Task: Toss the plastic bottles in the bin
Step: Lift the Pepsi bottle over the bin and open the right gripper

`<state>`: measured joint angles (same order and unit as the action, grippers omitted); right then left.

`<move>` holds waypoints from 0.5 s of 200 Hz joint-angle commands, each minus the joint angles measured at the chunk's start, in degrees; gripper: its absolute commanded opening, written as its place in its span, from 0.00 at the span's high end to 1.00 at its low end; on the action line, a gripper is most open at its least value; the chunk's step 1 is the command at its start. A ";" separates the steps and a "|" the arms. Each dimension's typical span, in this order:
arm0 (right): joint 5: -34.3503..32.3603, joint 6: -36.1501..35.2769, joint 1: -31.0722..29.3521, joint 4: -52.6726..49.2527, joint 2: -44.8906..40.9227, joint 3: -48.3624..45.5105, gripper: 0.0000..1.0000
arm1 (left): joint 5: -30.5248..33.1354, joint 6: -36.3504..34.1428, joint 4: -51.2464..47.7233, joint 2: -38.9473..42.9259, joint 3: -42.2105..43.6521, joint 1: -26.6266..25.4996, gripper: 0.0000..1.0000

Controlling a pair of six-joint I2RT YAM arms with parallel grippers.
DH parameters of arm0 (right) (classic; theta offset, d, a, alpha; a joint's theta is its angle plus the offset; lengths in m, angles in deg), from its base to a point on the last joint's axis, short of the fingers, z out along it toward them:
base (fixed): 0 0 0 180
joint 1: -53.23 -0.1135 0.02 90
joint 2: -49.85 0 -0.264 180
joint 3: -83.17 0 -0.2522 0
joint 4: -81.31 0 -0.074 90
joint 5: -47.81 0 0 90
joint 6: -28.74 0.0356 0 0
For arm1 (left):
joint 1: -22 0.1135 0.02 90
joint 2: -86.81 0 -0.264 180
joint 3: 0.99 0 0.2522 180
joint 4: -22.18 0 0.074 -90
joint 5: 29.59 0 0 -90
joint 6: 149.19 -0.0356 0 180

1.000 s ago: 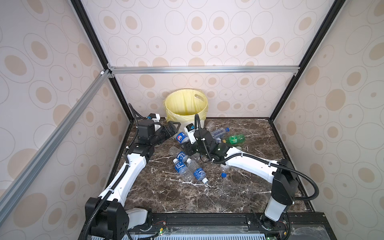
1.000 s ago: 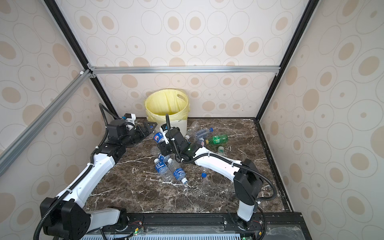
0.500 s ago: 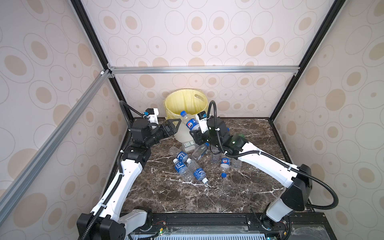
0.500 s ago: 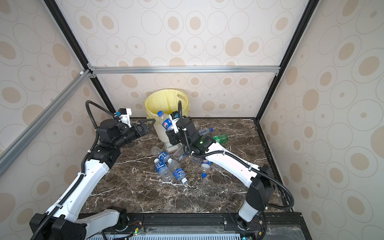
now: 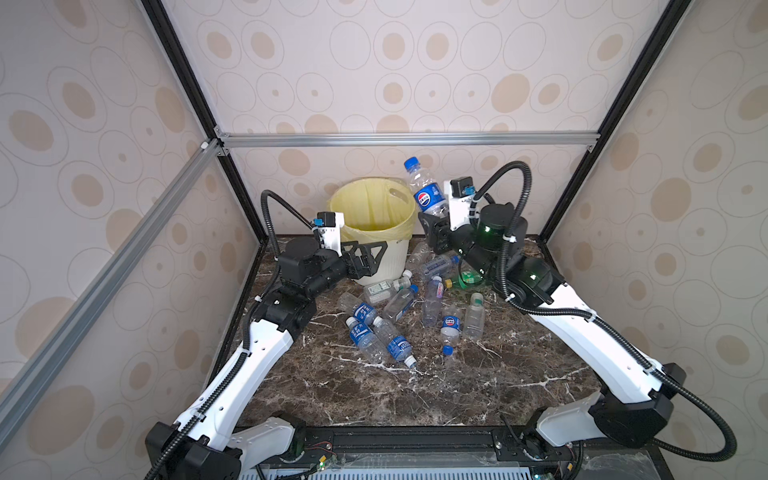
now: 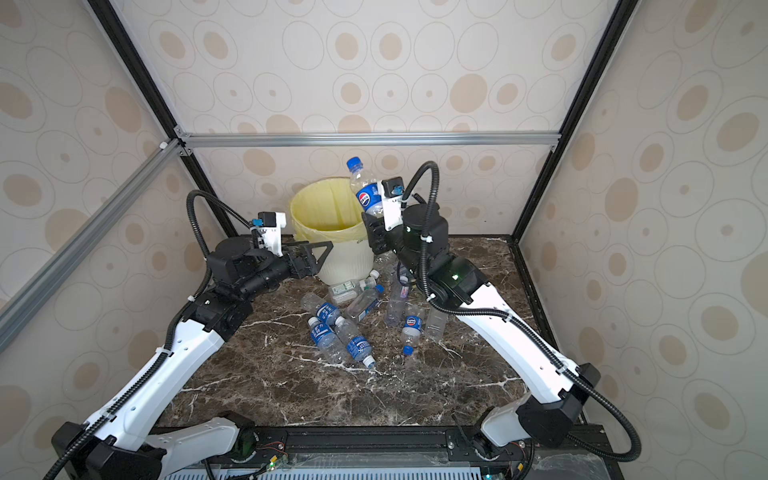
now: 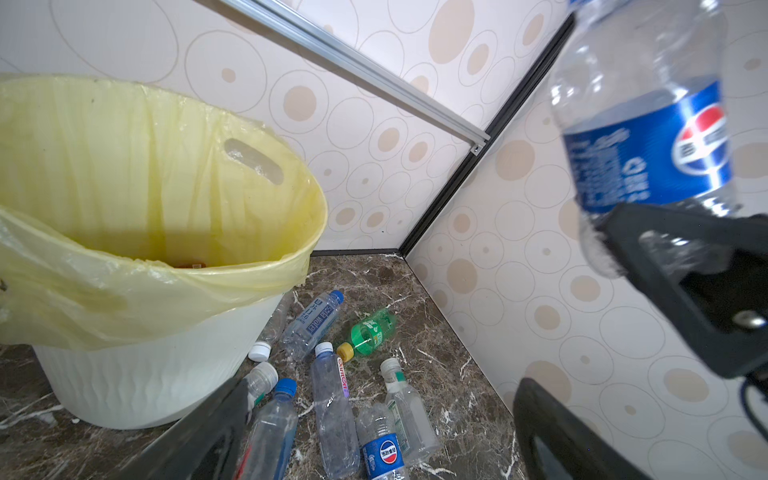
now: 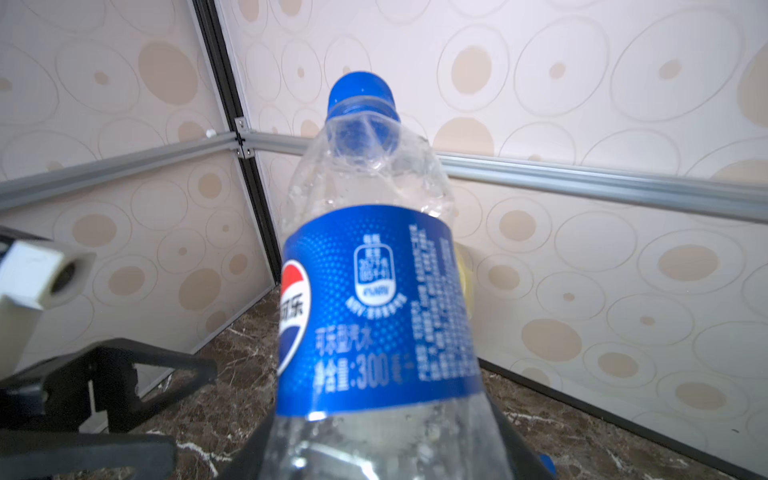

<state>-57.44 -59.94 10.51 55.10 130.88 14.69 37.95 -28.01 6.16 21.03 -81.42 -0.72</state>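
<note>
My right gripper point(image 5: 436, 226) point(image 6: 376, 235) is shut on the lower part of a clear bottle point(image 5: 426, 195) point(image 6: 366, 195) point(image 8: 374, 299) with a blue label and blue cap. It holds the bottle cap-up, tilted, just right of the bin's rim. The bin point(image 5: 386, 266) point(image 6: 345, 262) point(image 7: 145, 374) is cream-white with a yellow bag. My left gripper point(image 5: 370, 255) point(image 6: 316, 257) point(image 7: 386, 386) is open and empty, in front of the bin's wall. Several plastic bottles point(image 5: 395, 316) point(image 6: 357, 320) point(image 7: 332, 407) lie on the floor by the bin, one of them green point(image 5: 467, 278) point(image 7: 370, 332).
The floor is dark marble point(image 5: 415, 395). Papered walls stand close behind the bin, with a metal rail point(image 5: 407, 139) above it. The held bottle point(image 7: 640, 137) and a right finger point(image 7: 685, 282) show in the left wrist view.
My right gripper has risen from the floor pile with the blue-label bottle, up to the bin's right rim. The left gripper has stayed open near the bin.
</note>
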 commanded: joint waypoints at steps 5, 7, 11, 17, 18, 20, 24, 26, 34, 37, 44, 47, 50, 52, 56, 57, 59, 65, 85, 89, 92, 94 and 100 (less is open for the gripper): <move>-3.37 -3.02 0.24 3.44 -0.86 2.73 0.58 | 1.51 -4.05 0.50 -0.40 -2.67 -0.88 0.01; -3.32 -3.00 0.26 3.65 -0.63 2.91 0.59 | 1.60 -4.09 0.50 -0.47 -2.67 -0.89 0.01; -2.88 -2.80 0.39 4.00 -0.04 3.22 0.59 | 1.76 -4.26 0.42 -0.57 -2.67 -0.87 0.01; -2.21 -2.55 0.63 4.51 1.67 4.15 0.58 | 2.14 -4.45 0.37 -0.66 -2.68 -0.92 0.01; -2.10 -2.55 0.67 4.52 1.98 4.31 0.58 | 2.23 -4.45 0.31 -0.66 -2.67 -0.92 0.01; -1.99 -2.46 0.73 4.53 2.26 4.47 0.58 | 2.37 -4.52 0.21 -0.73 -2.67 -0.92 0.01; -1.68 -2.15 0.95 4.22 4.37 5.98 0.58 | 2.58 -4.63 0.02 -0.80 -2.67 -0.90 0.01; -1.61 -2.04 1.00 4.12 4.78 6.32 0.58 | 2.66 -4.70 -0.01 -0.83 -2.69 -0.92 0.01; -0.63 -0.83 1.92 2.34 9.13 9.82 0.58 | 3.31 -4.94 -0.47 -0.96 -2.80 -0.92 0.01; 0.00 -0.24 2.24 1.13 10.99 11.66 0.58 | 3.58 -4.98 -0.67 -1.01 -2.84 -0.90 0.01; 1.90 1.33 3.27 -2.00 15.71 16.33 0.57 | 4.24 -5.16 -1.19 -1.10 -2.84 -0.88 0.01; 2.72 2.30 3.72 -4.17 18.69 19.47 0.55 | 4.51 -5.21 -1.44 -1.11 -2.83 -0.92 0.01; 3.06 2.79 3.92 -5.44 20.34 21.07 0.54 | 5.03 -5.25 -1.78 -1.11 -2.89 -0.92 0.01; 3.34 3.16 4.06 -6.61 21.63 22.90 0.52 | 5.40 -5.25 -2.09 -1.11 -2.92 -0.92 0.01; 3.87 3.88 4.44 -9.16 24.54 26.61 0.48 | 6.07 -5.25 -2.78 -1.11 -3.02 -0.92 0.01; 3.98 4.05 4.46 -9.74 25.37 27.58 0.47 | 6.26 -5.30 -2.89 -1.11 -3.06 -0.92 0.01; 4.48 4.46 4.59 -11.63 27.23 30.38 0.42 | 6.70 -5.31 -3.36 -1.11 -3.08 -0.90 0.01; 5.26 4.77 4.61 -14.21 30.26 34.81 0.36 | 7.52 -5.70 -4.46 -1.07 -3.48 -0.92 0.01; 6.77 5.17 4.65 -17.67 35.96 44.82 0.18 | 9.96 -7.15 -7.32 -0.23 -3.37 -0.91 0.01; 6.95 5.13 4.66 -17.09 35.96 44.89 0.15 | 10.52 -7.29 -7.72 0.12 -3.21 -0.90 0.01; 6.64 5.03 4.65 -16.44 35.87 44.75 0.14 | 10.77 -7.40 -7.87 0.31 -3.00 -0.92 0.01; 6.72 5.01 4.66 -16.02 35.67 44.48 0.13 | 11.05 -7.48 -7.96 0.48 -2.84 -0.92 0.01; 6.37 4.77 4.64 -14.82 35.11 43.63 0.10 | 11.53 -7.83 -8.19 0.96 -2.39 -0.92 0.01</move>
<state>-53.13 -56.37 15.36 45.00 167.16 55.41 45.38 -32.65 1.42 20.09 -82.03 -1.27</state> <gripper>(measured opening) 0.844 0.990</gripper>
